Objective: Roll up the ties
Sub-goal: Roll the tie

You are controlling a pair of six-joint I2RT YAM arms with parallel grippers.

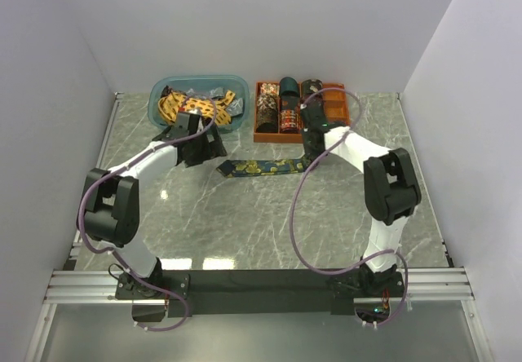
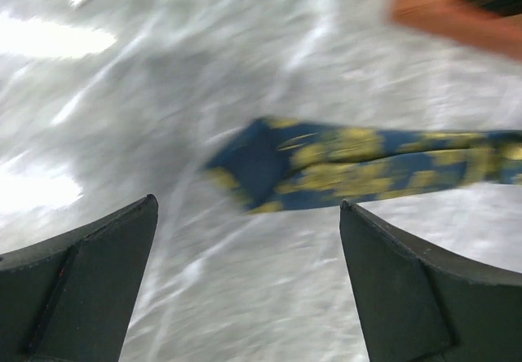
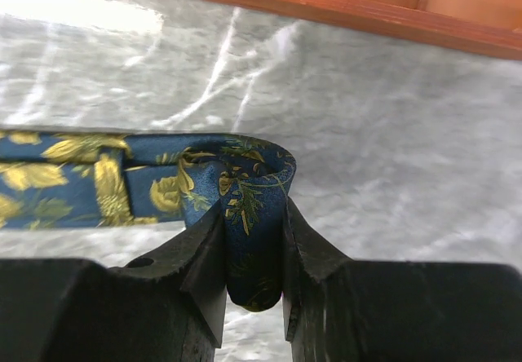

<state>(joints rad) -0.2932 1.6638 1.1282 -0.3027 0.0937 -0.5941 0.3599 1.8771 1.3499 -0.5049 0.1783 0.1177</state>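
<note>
A navy tie (image 1: pixel 265 167) with gold motifs lies flat on the marble table, running left to right. My right gripper (image 1: pixel 310 156) is shut on its right end. In the right wrist view that end curls into a small loop (image 3: pixel 253 174) pinched between the fingers of my right gripper (image 3: pixel 251 219), and the rest of the tie (image 3: pixel 73 178) stretches away to the left. My left gripper (image 1: pixel 208 148) hovers just up and left of the tie's pointed end. In the blurred left wrist view, my left gripper (image 2: pixel 249 207) is open and empty, with the pointed end (image 2: pixel 326 166) beyond it.
A teal bin (image 1: pixel 155 105) at the back left holds loose yellow and dark ties (image 1: pixel 183 103). An orange divided tray (image 1: pixel 347 101) at the back right holds rolled ties (image 1: pixel 277 105); its rim (image 3: pixel 326 7) shows close behind the right gripper. Purple cables loop over the table.
</note>
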